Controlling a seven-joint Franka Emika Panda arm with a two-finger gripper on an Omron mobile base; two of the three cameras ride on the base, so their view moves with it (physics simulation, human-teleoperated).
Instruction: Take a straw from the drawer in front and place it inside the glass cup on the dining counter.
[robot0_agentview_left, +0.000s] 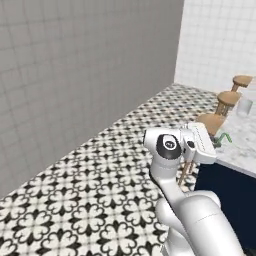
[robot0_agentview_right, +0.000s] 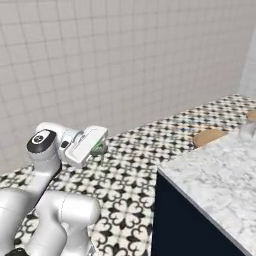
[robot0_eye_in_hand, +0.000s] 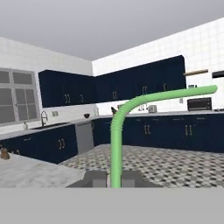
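Round wooden stools (robot0_agentview_left: 227, 98) stand on a black-and-white patterned floor (robot0_agentview_left: 100, 185); navy wall cabinets (robot0_eye_in_hand: 131, 87) line the far wall.

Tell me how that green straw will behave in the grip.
The straw looks thin, so probably very light. Pinched only at its base by the gripper, it may pivot or slip. It stands straight below its bend, so it seems fairly stiff.

glass cup (robot0_agentview_left: 245, 106) on dining counter (robot0_agentview_left: 239, 142), stools (robot0_agentview_left: 227, 99) beside counter

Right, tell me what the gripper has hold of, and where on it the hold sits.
The gripper is shut on the green straw, pinching its straight lower end between the two fingertips. The bent end curves away, free.
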